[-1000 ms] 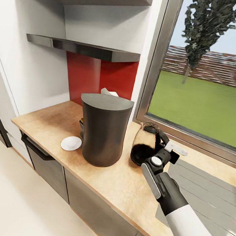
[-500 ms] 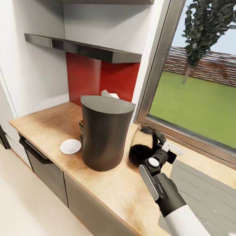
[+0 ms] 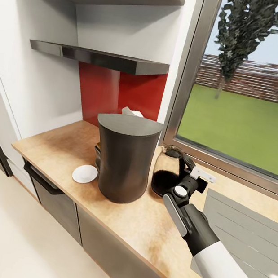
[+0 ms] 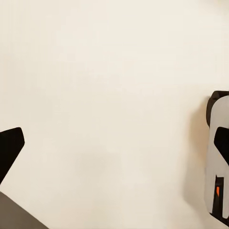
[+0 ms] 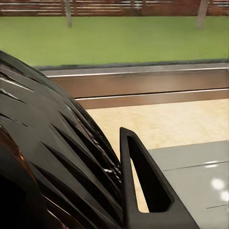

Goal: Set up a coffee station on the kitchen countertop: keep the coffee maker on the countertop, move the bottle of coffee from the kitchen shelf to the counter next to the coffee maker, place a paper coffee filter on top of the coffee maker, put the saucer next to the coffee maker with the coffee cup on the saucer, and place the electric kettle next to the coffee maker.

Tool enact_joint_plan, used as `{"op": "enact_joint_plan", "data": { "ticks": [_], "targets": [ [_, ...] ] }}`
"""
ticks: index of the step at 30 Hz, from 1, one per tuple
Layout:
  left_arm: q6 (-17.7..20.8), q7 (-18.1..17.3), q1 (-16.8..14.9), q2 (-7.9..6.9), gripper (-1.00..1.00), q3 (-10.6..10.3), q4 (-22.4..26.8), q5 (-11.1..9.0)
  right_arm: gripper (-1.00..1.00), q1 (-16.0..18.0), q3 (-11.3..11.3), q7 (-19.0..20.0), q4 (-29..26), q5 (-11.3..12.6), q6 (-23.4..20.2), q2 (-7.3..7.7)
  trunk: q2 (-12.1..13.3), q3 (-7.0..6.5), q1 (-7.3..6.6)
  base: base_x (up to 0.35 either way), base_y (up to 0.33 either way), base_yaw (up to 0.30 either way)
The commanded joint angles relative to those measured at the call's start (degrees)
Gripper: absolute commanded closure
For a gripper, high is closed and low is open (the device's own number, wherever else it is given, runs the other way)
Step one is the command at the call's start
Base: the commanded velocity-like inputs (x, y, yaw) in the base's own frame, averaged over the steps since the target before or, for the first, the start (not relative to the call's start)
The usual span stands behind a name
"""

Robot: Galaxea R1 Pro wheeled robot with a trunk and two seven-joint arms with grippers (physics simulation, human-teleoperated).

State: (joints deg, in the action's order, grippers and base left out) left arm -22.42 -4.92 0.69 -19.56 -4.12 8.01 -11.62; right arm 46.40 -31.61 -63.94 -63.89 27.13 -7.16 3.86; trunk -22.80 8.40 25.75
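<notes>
Now the right tool (image 3: 187, 171) grips the electric kettle (image 3: 165, 175) beside the coffee maker (image 3: 124, 157).

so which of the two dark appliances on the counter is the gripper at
The electric kettle, the smaller rounded see-through one. The right gripper is at its handle; the taller, opaque grey coffee maker stands untouched beside it.

Stood on the countertop (image 3: 151, 223): coffee maker (image 3: 124, 157) at centre, saucer (image 3: 85, 173) at its 9 o'clock, electric kettle (image 3: 165, 173) just beside at 3 o'clock. Hung above at 11 o'clock: kitchen shelf (image 3: 103, 58).
</notes>
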Motion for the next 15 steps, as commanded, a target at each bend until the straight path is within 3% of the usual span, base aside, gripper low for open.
{"op": "enact_joint_plan", "data": {
  "ticks": [1, 15],
  "targets": [
    [-0.1, -0.2, 0.0, -0.04, -1.00, -0.4, 0.1, -0.6, 1.00, 0.1, -0.2, -0.4, -0.1, 0.0, -0.6, 0.07, -0.1, 0.10, 0.03, 0.000, 0.000, 0.000],
    [-0.1, -0.2, 0.0, -0.04, -1.00, -0.4, 0.1, -0.6, 1.00, 0.1, -0.2, -0.4, 0.8, 0.1, -0.4, 0.06, -0.1, 0.10, 0.03, 0.000, 0.000, 0.000]
  ]
}}
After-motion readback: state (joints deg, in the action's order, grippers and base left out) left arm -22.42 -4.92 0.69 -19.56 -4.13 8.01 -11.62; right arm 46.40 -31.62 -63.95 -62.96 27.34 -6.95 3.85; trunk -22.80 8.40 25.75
